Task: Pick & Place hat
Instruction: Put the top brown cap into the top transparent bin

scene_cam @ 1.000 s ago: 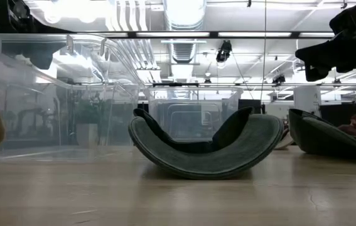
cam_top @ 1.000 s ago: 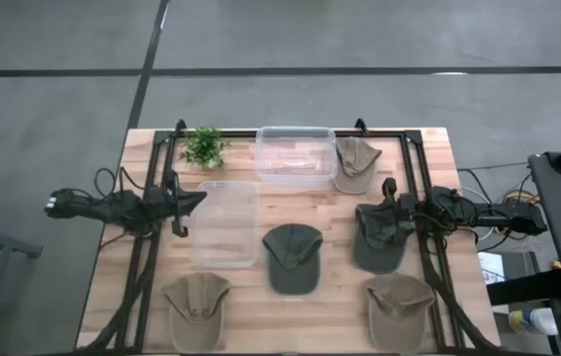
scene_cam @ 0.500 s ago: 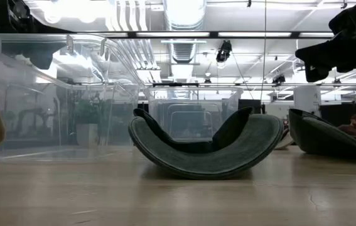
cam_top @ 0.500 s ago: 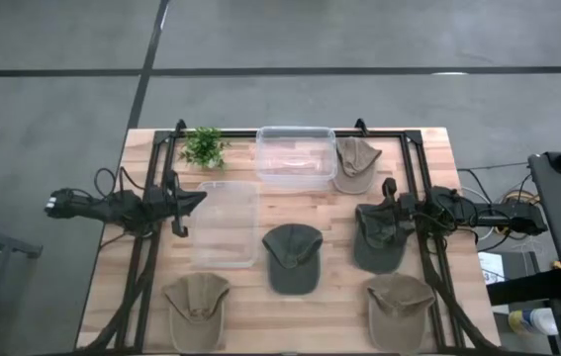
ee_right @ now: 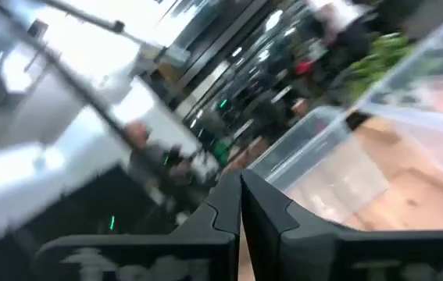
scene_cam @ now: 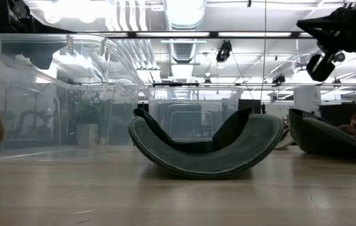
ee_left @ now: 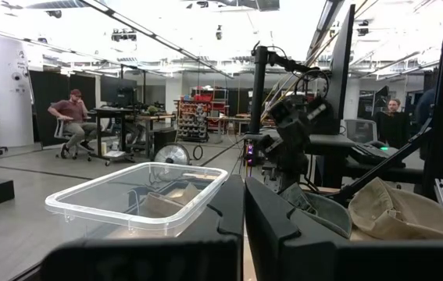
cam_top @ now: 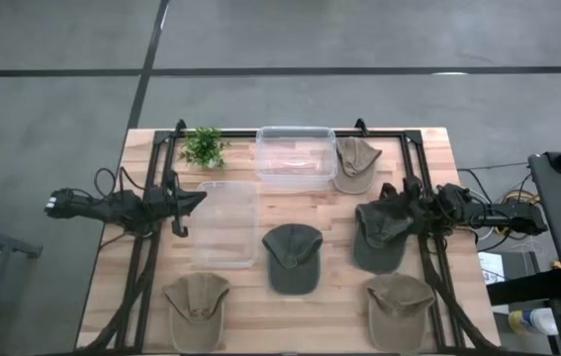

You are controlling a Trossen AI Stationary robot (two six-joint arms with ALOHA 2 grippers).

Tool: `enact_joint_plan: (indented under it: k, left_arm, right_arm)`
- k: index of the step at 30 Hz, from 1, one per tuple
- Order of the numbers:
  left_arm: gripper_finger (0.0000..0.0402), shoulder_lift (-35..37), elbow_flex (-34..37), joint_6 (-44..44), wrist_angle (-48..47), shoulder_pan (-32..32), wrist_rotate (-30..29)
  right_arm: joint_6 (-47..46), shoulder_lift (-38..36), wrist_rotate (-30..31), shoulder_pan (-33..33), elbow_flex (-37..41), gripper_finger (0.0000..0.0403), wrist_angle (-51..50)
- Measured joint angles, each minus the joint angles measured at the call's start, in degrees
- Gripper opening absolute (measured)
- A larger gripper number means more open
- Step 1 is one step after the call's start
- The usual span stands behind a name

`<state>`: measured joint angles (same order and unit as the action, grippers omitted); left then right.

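Note:
Several caps lie on the table. A dark green cap (cam_top: 292, 257) (scene_cam: 206, 150) rests at the middle, and a second dark green cap (cam_top: 379, 237) (scene_cam: 328, 137) lies to its right. Tan caps lie at the far right (cam_top: 355, 163), near left (cam_top: 197, 305) and near right (cam_top: 399, 305). My right gripper (cam_top: 387, 206) (scene_cam: 306, 26) (ee_right: 241, 204) hangs shut, well above the right dark green cap. My left gripper (cam_top: 199, 197) (ee_left: 243, 222) waits shut beside the near clear bin (cam_top: 227, 223).
A second clear bin (cam_top: 296, 155) (ee_right: 346, 156) stands at the far edge, with a small green plant (cam_top: 203, 146) to its left. A black frame (cam_top: 161, 158) runs along both sides of the table. People sit in the room beyond (ee_left: 71, 117).
My right arm has risen a little and turned at the wrist, still above the right dark green cap. Its fingers stay shut. The caps and bins lie as before.

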<state>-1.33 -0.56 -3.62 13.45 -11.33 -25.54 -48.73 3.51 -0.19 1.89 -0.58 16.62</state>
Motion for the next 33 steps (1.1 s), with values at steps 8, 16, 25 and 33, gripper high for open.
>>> enact_joint_plan:
  k: [8,16,25,33]
  left_arm:
    - [0.0007,-0.02,0.0,-0.02,0.02,0.0,0.0]
    - [0.0007,0.0,-0.01,-0.01,0.0,0.0,-0.02]
    - [0.0007,-0.02,-0.01,0.01,0.0,0.0,0.0]
    - [0.0007,0.01,-0.02,-0.01,0.0,-0.01,-0.01]
  right_arm:
    - [-13.95,0.33,17.45,0.02,0.0,0.0009,-0.9]
    - [-25.23,4.54,25.9,0.03,-1.03,0.0036,-1.46]
    - [-22.89,18.17,26.01,0.0,-17.91,0.0143,-25.2]
    - [-31.88,30.66,35.28,0.26,-34.89,0.0216,-56.51]
